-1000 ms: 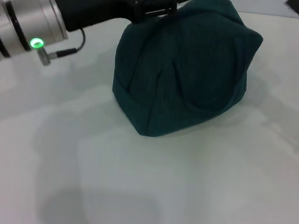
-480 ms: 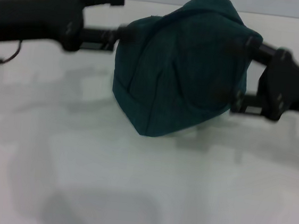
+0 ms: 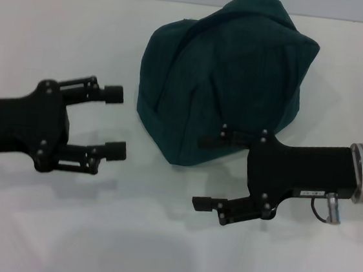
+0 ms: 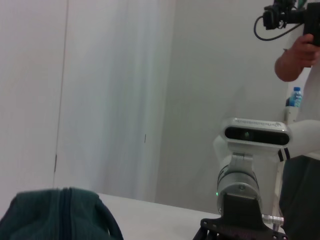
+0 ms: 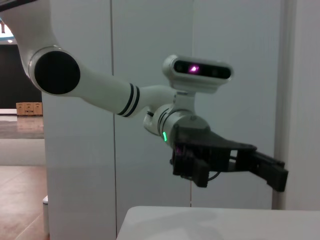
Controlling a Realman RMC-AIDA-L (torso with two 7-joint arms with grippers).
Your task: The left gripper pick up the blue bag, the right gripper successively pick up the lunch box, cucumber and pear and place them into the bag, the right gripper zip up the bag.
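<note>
The blue bag (image 3: 226,82) sits slumped on the white table (image 3: 158,237), far centre, with its top closed over. The left wrist view shows its top (image 4: 60,215) with a zipper line running over it. My left gripper (image 3: 115,122) hovers open and empty to the bag's left, clear of it. On the bag's near right, my right gripper (image 3: 205,172) is open and empty too, its upper finger (image 3: 210,141) overlapping the bag's lower edge in the picture. The lunch box, cucumber and pear are out of view.
The white table stretches bare toward me in front of the bag. The left wrist view looks past the right arm (image 4: 242,200) to a white wall and a person (image 4: 300,55). The right wrist view shows the left arm (image 5: 100,95) above the table edge (image 5: 200,220).
The left arm has left the bag's top and swung down to its left. The right gripper came in from the far right to the bag's near right. Both now keep moving, open.
</note>
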